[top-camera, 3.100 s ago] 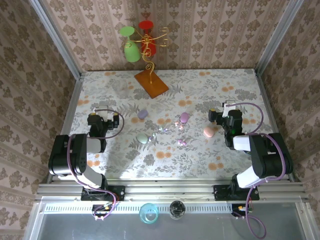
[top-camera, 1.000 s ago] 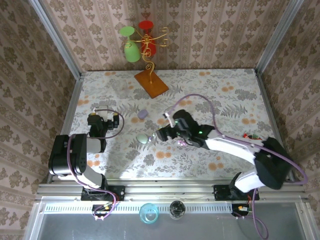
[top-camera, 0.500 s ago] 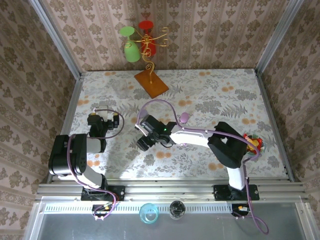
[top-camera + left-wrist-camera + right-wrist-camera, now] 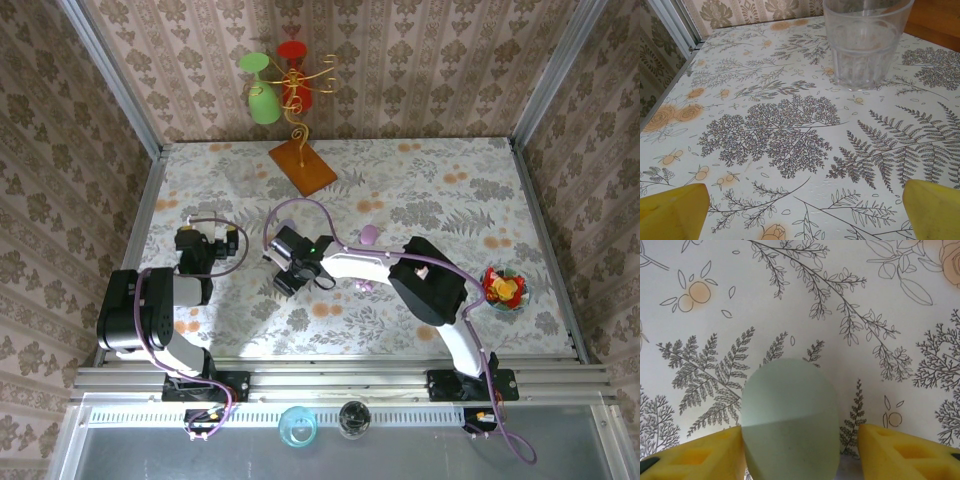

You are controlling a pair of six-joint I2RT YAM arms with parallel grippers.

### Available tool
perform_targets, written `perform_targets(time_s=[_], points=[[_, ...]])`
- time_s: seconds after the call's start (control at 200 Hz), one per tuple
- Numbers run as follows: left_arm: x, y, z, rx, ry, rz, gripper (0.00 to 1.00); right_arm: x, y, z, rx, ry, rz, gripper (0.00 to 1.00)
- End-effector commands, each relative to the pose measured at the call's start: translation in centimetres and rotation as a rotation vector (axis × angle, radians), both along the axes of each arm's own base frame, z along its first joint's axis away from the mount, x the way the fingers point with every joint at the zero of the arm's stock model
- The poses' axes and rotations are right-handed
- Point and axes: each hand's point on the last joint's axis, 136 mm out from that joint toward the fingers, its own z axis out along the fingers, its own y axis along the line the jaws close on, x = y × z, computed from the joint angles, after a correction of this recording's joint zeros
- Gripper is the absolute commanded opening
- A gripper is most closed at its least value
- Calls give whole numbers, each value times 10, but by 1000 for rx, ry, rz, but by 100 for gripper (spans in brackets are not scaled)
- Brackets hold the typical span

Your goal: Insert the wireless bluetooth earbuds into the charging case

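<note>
The table (image 4: 450,190) carries a cloth with ferns and orange flowers and stands between walls of patterned paper. The right arm (image 4: 380,265) lies stretched across it toward the left side. The left arm (image 4: 150,310) sits folded at its own near corner.

At the far edge stands a wooden base (image 4: 302,166) with a gold wire stand. On the stand hang a green glass (image 4: 263,100) and a red glass (image 4: 293,52). In the left wrist view a clear tumbler (image 4: 865,42) stands upright on the cloth, well ahead of the left claw (image 4: 802,210). This claw is released, with its two yellow tips wide apart and nothing between them.

The right claw (image 4: 284,282) is down at the cloth. In its own view the right claw (image 4: 801,440) has the pale green charging case (image 4: 790,415) between its fingers. The case is closed and lies on the cloth. One finger touches the side of the case and the other stands just beside it with a narrow gap, so the claw is around the case but not clenched on it.

A lilac case (image 4: 369,234) lies beyond the right arm. A tiny pinkish earbud (image 4: 363,286) lies on the cloth just at the near side of this arm, apart from both cases.
</note>
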Motion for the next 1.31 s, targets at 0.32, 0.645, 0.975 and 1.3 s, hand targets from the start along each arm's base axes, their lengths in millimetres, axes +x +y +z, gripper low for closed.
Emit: perform_targets(time_s=[0.32, 0.645, 0.975, 1.3], points=[[7, -1, 8, 2, -21, -2, 100, 4, -1, 6, 6, 9, 10, 45], [4, 3, 21, 53, -37, 66, 100, 6, -33, 70, 153, -86, 66, 43], [-20, -76, 79, 195, -117, -167, 100, 2, -102, 121, 224, -144, 116, 40], [-127, -247, 85, 112, -122, -1000, 100, -24, -133, 166, 221, -188, 231, 36]])
